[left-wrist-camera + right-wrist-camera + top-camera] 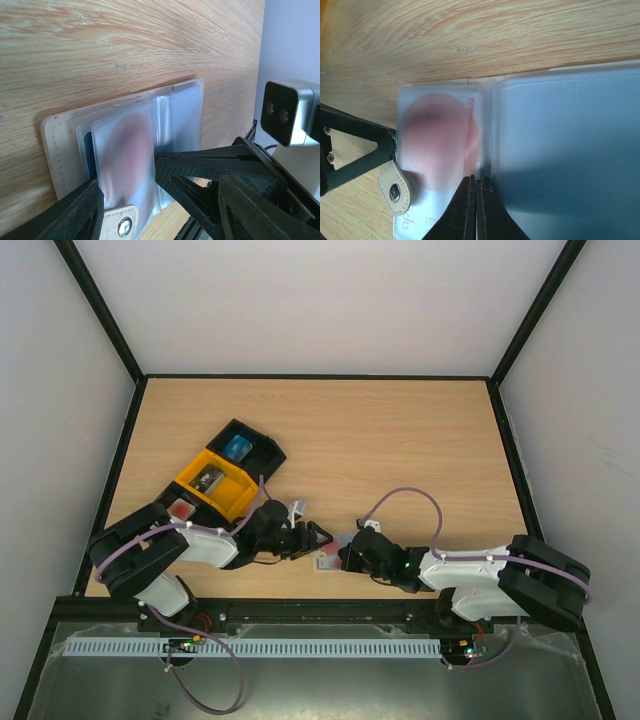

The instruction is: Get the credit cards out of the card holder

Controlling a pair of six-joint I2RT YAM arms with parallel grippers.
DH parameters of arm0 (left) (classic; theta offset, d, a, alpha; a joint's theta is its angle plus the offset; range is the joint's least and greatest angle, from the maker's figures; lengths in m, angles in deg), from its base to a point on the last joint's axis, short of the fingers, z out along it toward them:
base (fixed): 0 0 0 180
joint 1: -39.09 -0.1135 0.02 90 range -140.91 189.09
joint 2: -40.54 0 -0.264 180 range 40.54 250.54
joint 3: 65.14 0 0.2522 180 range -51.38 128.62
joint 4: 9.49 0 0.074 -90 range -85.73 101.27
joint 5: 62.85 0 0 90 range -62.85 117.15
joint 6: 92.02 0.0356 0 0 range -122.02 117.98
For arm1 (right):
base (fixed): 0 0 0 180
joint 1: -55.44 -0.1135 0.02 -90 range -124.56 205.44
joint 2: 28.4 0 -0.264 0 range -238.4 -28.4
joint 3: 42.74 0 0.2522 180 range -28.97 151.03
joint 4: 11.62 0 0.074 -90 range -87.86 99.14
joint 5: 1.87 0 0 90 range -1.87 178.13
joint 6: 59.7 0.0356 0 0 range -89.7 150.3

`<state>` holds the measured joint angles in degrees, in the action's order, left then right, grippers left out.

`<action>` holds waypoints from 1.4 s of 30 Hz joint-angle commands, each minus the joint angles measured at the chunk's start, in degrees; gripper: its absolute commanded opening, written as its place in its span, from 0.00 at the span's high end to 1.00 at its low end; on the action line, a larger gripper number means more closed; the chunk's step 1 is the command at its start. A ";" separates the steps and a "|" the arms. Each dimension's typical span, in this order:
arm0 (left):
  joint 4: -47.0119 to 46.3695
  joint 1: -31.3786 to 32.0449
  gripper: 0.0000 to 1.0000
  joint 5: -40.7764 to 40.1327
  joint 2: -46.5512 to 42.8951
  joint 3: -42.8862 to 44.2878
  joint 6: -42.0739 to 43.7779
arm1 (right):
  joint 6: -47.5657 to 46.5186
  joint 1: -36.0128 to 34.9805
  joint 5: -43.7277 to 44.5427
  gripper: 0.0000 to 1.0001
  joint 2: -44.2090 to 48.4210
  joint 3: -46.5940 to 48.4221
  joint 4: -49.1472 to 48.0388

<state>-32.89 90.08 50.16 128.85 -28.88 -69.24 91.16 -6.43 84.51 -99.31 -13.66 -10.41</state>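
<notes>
Item 1 – card holder [328,558]: pale blue-grey, laid open and flat on the worktop [400,440], close to the middle of its near edge. Frosted plastic sleeves [565,150] are fanned out from it. A beige tab [395,186] with a metal snap is seen at its left end.

Item 2 – credit card [437,142]: red, seen only as a blurred patch through one frosted sleeve, inside the holder.

Item 3 – right claw [475,182]: its fingers are pressed together, with the tips set at the seam between two sleeves. Whether a sleeve is pinched between them cannot be told.

Item 4 – left claw [318,536]: its fingers are held apart, and the tab end of the holder is framed between them. One finger is set against the holder's edge beside the tab, while the other is kept off to the left of the right claw. Nothing is clamped.

Item 5 – tray [235,502]: black and yellow, with compartments, placed further back towards the left edge of the worktop, well apart from the holder. A small blue object [237,447] is lodged in the far black compartment. A small red object [180,508] is seen at the tray's near end; what it is cannot be told.
</notes>
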 commanded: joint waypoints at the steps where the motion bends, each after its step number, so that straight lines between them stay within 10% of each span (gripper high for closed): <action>1: -4.09 0.70 0.36 1.68 0.72 0.69 -0.77 | 0.55 -0.18 0.82 0.98 0.50 -2.10 3.23; 42: -2.13 4.82 0.36 1.71 -0.33 6.76 -2.20 | 2.34 -0.19 7.18 0.82 16.07 -3.13 8.20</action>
<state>-34.23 94.25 50.88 128.37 -23.90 -71.27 92.56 -6.43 88.12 -86.68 -17.16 -5.60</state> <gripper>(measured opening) 0.642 0.169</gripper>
